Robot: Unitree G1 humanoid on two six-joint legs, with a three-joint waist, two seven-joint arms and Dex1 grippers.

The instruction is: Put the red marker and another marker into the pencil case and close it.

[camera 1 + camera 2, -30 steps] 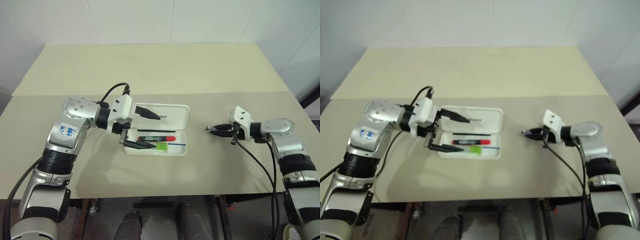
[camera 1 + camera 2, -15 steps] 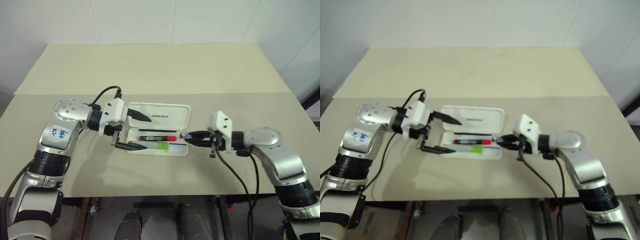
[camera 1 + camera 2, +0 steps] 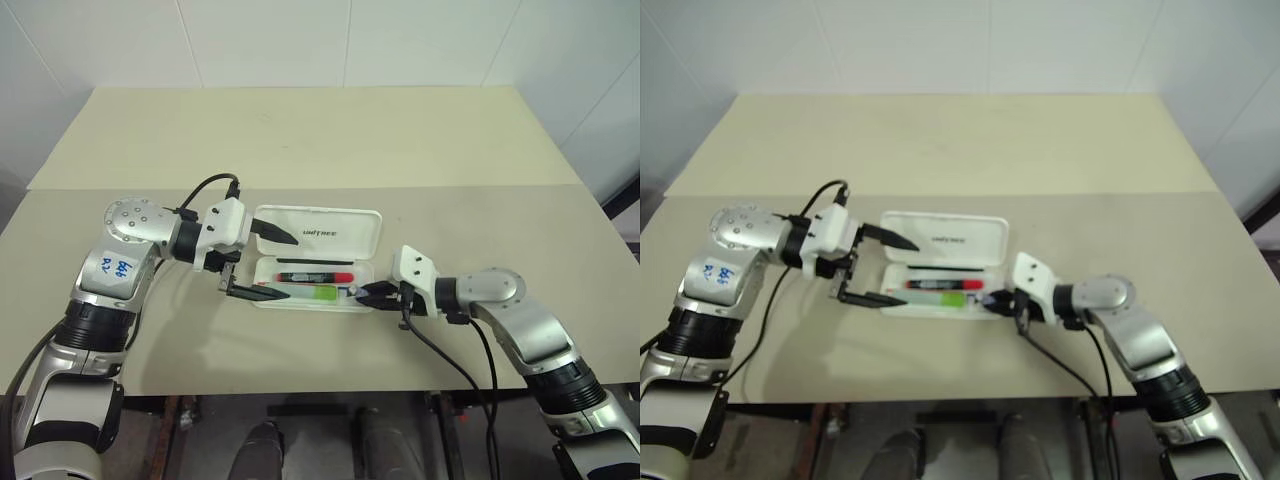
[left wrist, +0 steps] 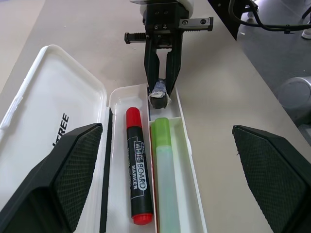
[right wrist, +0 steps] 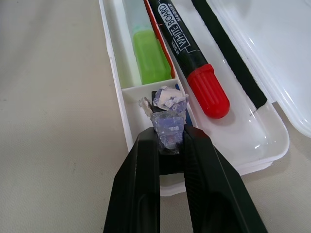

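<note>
One pencil case point(image 3: 330, 232) lies open on the beige table point(image 3: 320, 130), lid folded back flat toward the far side. The tray holds two markers, lying side by side along its length. One red marker point(image 4: 134, 167), black barrel with red cap and red tail, occupies the compartment next to the hinge. One lime-green marker point(image 4: 164, 170) occupies the narrow compartment on the near side. One small grey-and-white wrapped piece point(image 5: 167, 119) sits at the small end compartment of the tray, beyond the green marker's tip.

Two arms are present. The left gripper point(image 3: 262, 262) is at the tray's left end, pointing along the case, its two black fingers spread wide apart: one over the lid's left edge, the other at the tray's near-left corner. It grips nothing.

The right gripper point(image 3: 362, 294) reaches in at the tray's right end, forearm low over the table. Its fingers point(image 5: 138, 194) are pressed together, pinching the wrapped piece at their tips, over the end compartment.
</note>
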